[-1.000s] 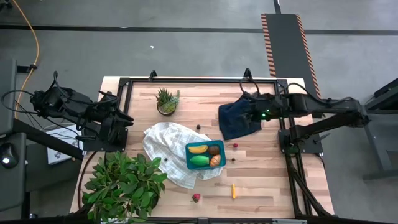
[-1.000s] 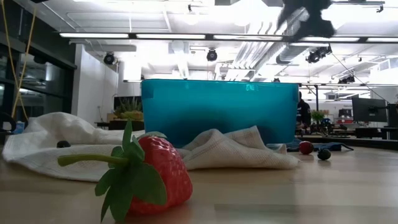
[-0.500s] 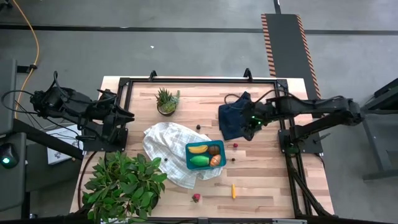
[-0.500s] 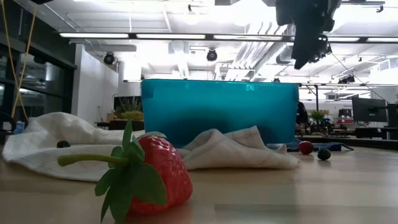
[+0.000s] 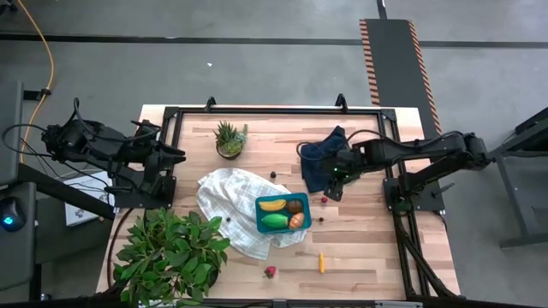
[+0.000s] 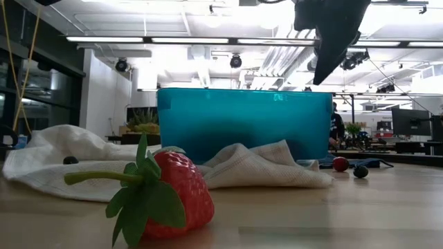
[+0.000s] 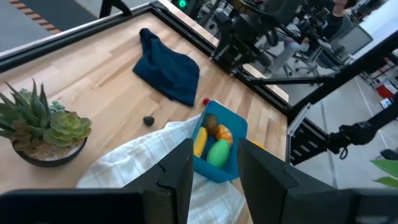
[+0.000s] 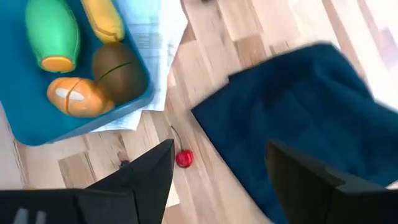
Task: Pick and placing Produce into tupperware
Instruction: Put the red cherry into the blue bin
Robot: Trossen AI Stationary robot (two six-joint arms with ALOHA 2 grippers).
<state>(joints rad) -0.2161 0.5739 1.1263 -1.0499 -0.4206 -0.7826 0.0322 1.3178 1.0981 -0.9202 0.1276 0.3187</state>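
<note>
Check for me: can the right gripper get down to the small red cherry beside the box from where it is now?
Probably yes. The right gripper hangs open just above the cherry, which lies alone on bare wood between the teal box and the navy cloth.

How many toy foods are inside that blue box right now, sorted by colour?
Yellow, the banana: 1
Green, the green fruit: 1
Brown, the brown round one: 1
Orange, the orange wedge: 1
Total in the tupperware: 4
</note>
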